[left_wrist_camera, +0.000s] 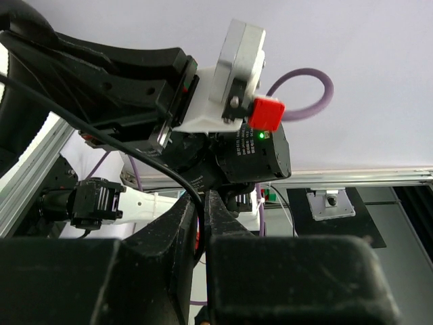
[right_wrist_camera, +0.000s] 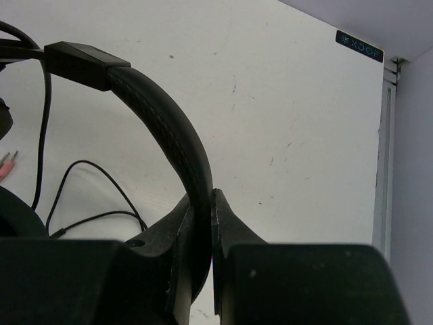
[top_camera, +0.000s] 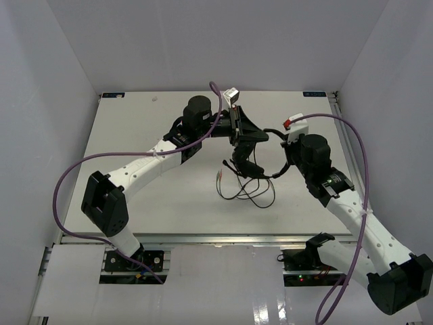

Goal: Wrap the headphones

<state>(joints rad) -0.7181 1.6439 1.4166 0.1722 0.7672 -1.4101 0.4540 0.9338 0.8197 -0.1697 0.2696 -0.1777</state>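
The black headphones (top_camera: 252, 166) hang between my two grippers above the table's middle. My right gripper (top_camera: 284, 143) is shut on the arched headband (right_wrist_camera: 162, 122), which runs up out of its jaws (right_wrist_camera: 201, 196). My left gripper (top_camera: 260, 135) is shut on the thin black cord (left_wrist_camera: 197, 203), just left of the right gripper and pointing at it. The rest of the cord (top_camera: 249, 193) lies in loose loops on the table below the earcup. Its reddish plugs (top_camera: 218, 177) rest on the table and also show in the right wrist view (right_wrist_camera: 7, 161).
The white table (top_camera: 155, 196) has a metal rail along its right edge (right_wrist_camera: 385, 149). Purple arm cables (top_camera: 67, 183) arc beside both arms. The right wrist's camera mount with a red block (left_wrist_camera: 264, 112) sits close in front of my left gripper.
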